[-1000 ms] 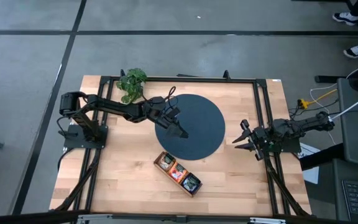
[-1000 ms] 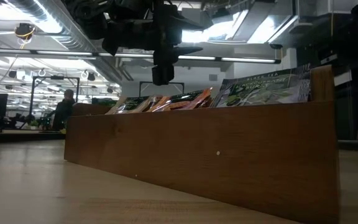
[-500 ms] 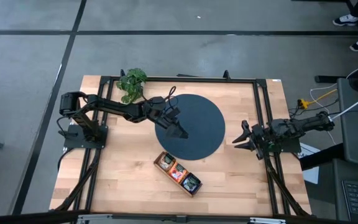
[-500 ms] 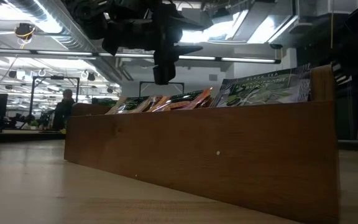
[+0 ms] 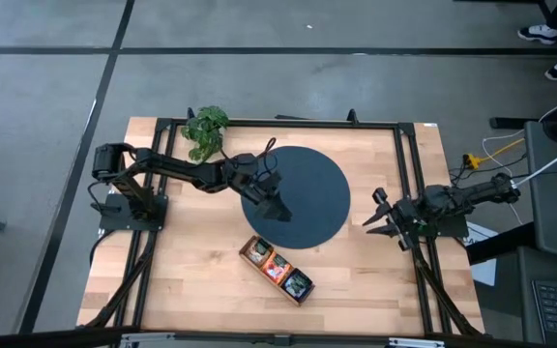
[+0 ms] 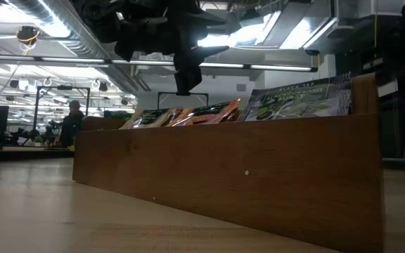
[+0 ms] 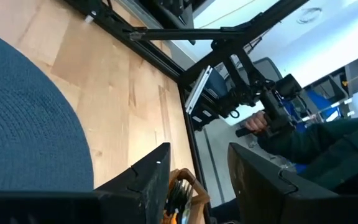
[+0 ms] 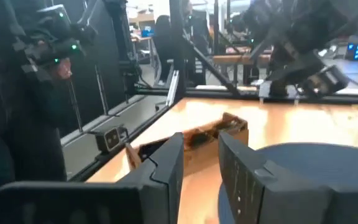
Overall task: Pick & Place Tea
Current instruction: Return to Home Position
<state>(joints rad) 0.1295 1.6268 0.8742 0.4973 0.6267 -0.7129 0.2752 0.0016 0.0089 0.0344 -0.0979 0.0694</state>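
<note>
Now the tea [image 5: 277, 269] stands filed in the tray [image 6: 223, 169] at the table's [image 5: 191, 261] near middle. Just beyond, the left gripper [image 5: 277, 211] hangs over the mat [image 5: 307, 184], fingers apart, empty. The right gripper [image 5: 375, 211], also spread, sits at the right edge.

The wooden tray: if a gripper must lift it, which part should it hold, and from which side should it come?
Probably an end wall of the wooden tray, pinched from straight above. In the low view it rises above the long side, while the tea bags stick up past the long side and would be pressed there. The left gripper, over the mat, is nearest.
</note>
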